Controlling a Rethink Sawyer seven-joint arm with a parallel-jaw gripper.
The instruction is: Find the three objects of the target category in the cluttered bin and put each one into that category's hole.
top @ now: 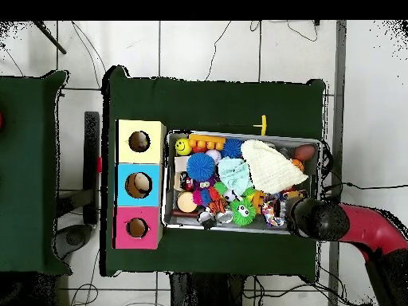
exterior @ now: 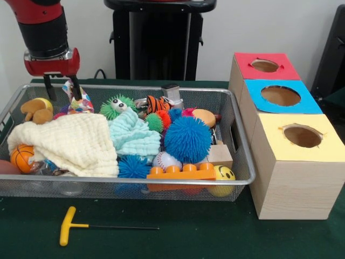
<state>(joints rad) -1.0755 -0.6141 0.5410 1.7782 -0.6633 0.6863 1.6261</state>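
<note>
Black pincer (exterior: 62, 88) stands released, fingers spread either side of a colourful wrapped toy (exterior: 75, 100).

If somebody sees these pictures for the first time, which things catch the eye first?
The big blue spiky ball in the right part of the wire bin, beside the cream cloth heaped on the bin's left part. Right of the bin stand three boxes with holes: red, blue, yellow.

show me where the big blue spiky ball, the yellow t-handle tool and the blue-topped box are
big blue spiky ball (exterior: 187, 139): front view, middle of its spiky body
yellow t-handle tool (exterior: 67, 226): front view, on the yellow grip
blue-topped box (exterior: 310, 105): front view, on the blue top face beside the hole
</note>
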